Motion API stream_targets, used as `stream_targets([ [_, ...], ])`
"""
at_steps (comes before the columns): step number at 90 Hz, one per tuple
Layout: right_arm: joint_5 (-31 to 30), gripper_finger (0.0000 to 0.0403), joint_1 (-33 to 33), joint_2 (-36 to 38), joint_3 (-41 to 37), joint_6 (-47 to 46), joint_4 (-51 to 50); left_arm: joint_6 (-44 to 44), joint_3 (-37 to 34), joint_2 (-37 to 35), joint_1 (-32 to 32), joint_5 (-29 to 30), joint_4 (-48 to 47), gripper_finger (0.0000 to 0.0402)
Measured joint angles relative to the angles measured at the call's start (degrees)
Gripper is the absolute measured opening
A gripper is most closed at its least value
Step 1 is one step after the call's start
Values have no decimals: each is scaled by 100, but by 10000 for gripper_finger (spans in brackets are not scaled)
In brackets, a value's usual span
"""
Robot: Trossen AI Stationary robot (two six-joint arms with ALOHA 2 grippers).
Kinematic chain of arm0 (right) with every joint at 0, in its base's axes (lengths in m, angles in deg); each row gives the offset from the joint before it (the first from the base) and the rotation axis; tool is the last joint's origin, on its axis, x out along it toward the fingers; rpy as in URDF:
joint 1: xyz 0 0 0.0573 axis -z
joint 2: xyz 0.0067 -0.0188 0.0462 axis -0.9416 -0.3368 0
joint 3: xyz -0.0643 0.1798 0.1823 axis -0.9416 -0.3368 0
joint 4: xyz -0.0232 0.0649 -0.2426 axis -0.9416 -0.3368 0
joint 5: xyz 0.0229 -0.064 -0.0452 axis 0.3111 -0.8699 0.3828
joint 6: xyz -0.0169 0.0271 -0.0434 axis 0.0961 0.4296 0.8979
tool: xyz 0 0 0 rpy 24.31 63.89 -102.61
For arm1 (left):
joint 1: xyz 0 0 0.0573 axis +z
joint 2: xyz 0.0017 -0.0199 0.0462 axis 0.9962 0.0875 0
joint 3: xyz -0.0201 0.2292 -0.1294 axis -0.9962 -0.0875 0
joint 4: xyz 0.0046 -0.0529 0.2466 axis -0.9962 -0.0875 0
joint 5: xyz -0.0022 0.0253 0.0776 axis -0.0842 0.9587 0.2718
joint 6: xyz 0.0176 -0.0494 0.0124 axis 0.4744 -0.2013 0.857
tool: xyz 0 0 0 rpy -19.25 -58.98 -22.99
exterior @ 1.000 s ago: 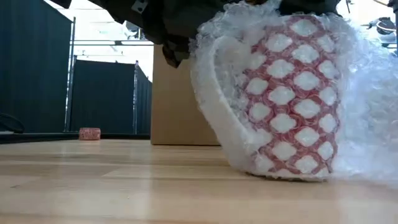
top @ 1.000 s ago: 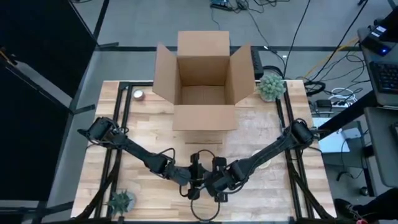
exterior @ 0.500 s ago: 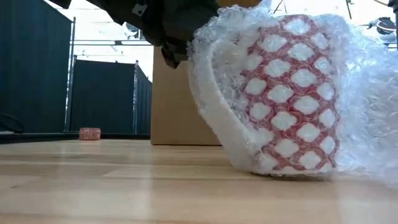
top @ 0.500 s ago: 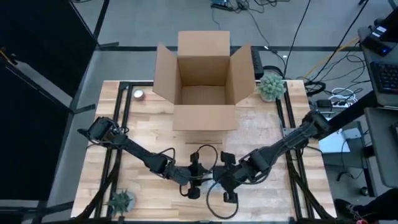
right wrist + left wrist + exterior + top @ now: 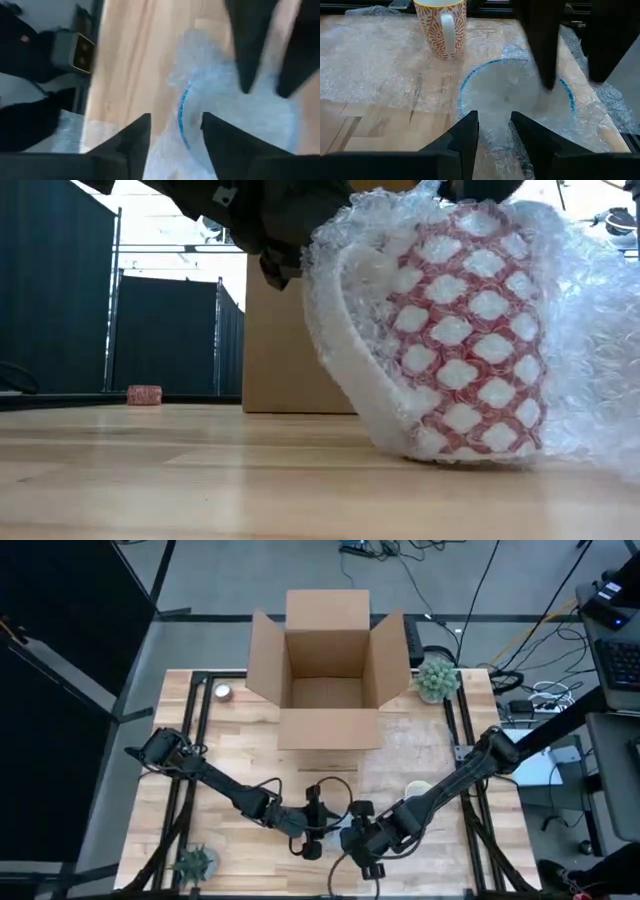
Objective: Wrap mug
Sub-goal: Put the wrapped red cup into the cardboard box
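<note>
A red-and-white patterned mug [image 5: 460,340] is standing upright on the wooden table [image 5: 420,750] near its front edge, long axis vertical, mouth pointing upward, swathed in bubble wrap [image 5: 590,350]. The handle [image 5: 345,350] is lying toward the low view's left. The left gripper [image 5: 492,127] is hovering over the blue-rimmed mouth [image 5: 515,92], fingers slightly apart around wrap. The right gripper [image 5: 175,132] is hanging just beside it, fingers likewise parted. A second, uncovered mug [image 5: 441,25] is standing farther off.
</note>
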Motion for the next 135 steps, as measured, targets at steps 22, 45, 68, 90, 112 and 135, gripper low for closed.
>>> stream_targets([
  [22,51,172,9,-628,22,73,81,0,9,0,-4,-85,45,106],
  [45,72,61,18,-825,29,236,137,-11,3,-43,-3,-37,-6,106],
  [68,97,21,-64,-683,-2,180,149,-23,-26,-545,-209,-39,-417,106],
  [90,120,11,-253,-341,529,211,-119,-37,-15,-1595,-610,30,-1265,106],
  [112,106,8,-350,-169,1913,443,-598,-50,-13,-2805,-1118,44,-2227,106],
  [135,-389,7,-426,-158,3842,1224,-1179,-37,-7,-3925,-1396,55,-2982,106],
])
